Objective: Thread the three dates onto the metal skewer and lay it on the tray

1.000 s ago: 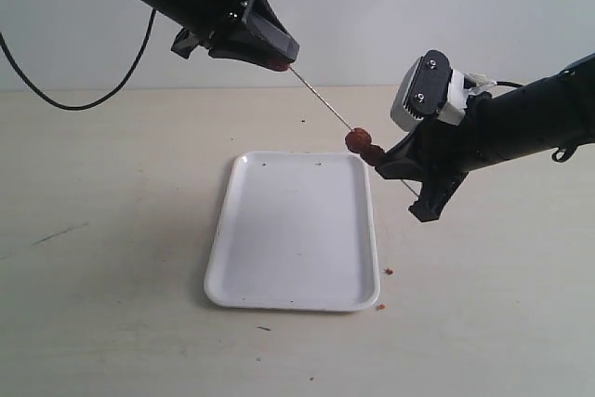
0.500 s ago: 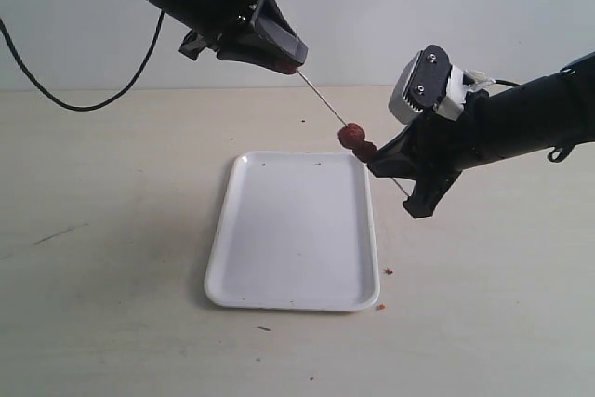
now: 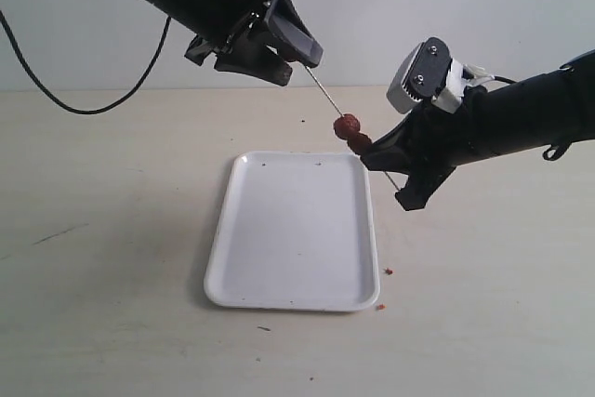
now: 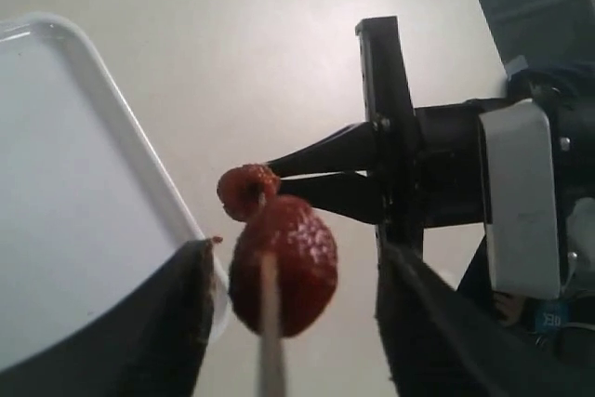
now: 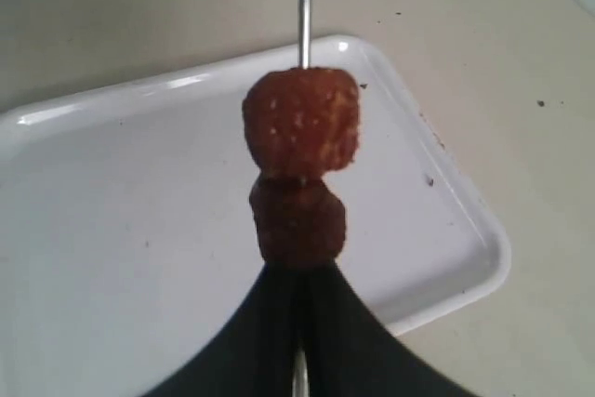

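White tray [image 3: 279,267] on the desk [image 3: 112,258] holds only a few dark specks [image 3: 263,164]. Above its far right corner, the right pincer [image 3: 368,158] is clenched on the slanting metal skewer [image 3: 325,99], two dates [image 3: 347,125] threaded just above its tips. The left pincer [image 3: 303,66], clenched at the skewer's upper end a second ago, now stands released around it.

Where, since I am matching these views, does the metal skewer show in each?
Exterior: metal skewer slanting mid-air, just beyond the white tray.
Left wrist: metal skewer entering the nearest date.
Right wrist: metal skewer emerging past that date.
Shared landmark: the white tray.
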Robot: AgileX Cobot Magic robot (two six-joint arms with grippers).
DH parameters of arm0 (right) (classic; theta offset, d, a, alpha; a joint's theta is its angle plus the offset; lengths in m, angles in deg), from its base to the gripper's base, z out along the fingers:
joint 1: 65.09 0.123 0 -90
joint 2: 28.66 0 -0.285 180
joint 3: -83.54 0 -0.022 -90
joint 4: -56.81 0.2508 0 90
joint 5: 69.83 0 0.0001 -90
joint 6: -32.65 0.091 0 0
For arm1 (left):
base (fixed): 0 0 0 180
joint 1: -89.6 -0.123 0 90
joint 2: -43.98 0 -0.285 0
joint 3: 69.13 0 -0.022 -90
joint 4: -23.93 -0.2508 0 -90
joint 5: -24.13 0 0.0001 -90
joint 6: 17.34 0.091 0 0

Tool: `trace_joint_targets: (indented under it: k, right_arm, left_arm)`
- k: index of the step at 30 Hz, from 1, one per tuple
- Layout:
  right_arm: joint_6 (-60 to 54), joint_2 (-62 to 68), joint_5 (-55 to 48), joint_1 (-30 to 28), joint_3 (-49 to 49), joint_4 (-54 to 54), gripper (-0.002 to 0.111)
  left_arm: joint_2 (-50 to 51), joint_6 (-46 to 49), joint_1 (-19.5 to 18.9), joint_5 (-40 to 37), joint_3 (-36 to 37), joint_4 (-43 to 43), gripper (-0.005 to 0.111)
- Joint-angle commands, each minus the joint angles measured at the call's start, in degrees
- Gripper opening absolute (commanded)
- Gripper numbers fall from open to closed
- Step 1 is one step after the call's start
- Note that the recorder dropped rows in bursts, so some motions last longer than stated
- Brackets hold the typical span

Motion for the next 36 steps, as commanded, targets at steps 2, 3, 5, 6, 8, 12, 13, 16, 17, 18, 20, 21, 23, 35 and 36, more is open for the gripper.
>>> trace_joint_targets:
  k: [2,3,5,6,8,12,13,16,17,18,20,21,23,35,36]
  right_arm:
    - [1.55,-0.83,0.42,0.14,0.31,0.66,0.0]
    - [1.73,-0.83,0.62,0.14,0.31,0.54,0.0]
    - [1.86,-0.83,0.63,0.14,0.31,0.51,0.0]
    - [1.86,-0.83,0.63,0.14,0.31,0.51,0.0]
    - [1.86,-0.83,0.63,0.14,0.31,0.51,0.0]
    - [3.96,-0.83,2.62,0.14,0.31,0.66,0.0]
    - [4.93,-0.83,3.52,0.14,0.31,0.66,0.0]
    - [7.13,-0.83,5.07,0.14,0.31,0.66,0.0]
    - [7.28,-0.83,5.06,0.14,0.31,0.66,0.0]
    - [7.46,-0.83,4.8,0.14,0.31,0.66,0.0]
    - [7.46,-0.83,1.66,0.14,0.31,0.66,0.0]
    - [7.46,-0.83,-0.86,0.14,0.31,0.66,0.0]
    - [6.86,-0.83,-4.77,0.14,0.31,0.32,0.0]
    - [28.48,-0.83,-6.81,0.14,0.31,0.57,0.0]
    - [32.44,-0.83,-6.81,0.14,0.31,0.99,0.0]
  left_arm:
    - [-0.24,0.37,0.26,-0.31,0.0,0.33,0.054]
    - [-0.24,0.37,0.12,-0.31,0.0,0.33,0.054]
    - [-0.24,0.37,-0.26,-0.31,0.0,0.33,0.054]
    - [-0.24,0.49,-0.54,-0.31,0.0,0.33,0.054]
    - [-0.35,0.61,-1.13,-0.31,0.0,0.33,0.054]
    - [-1.0,2.11,-3.37,-0.31,0.0,0.7,0.054]
    - [-1.27,2.23,-3.99,-0.31,0.0,0.7,0.054]
    - [-2.1,3.25,-5.64,-0.31,0.0,0.85,0.054]
    - [-2.32,3.53,-6.15,-0.31,0.0,0.85,0.054]
    - [-2.61,4.23,-6.38,-0.31,0.0,0.85,0.054]
    - [-2.77,5.4,-7.0,-0.31,0.0,0.85,0.054]
    - [-2.77,6.01,-7.27,-0.31,0.0,0.85,0.054]
    - [-2.77,6.7,-7.63,-0.31,0.0,0.72,0.054]
    - [-2.66,8.02,-7.84,-0.31,0.0,-6.39,0.054]
    - [-2.57,8.02,-7.84,-0.31,0.0,-7.18,0.054]
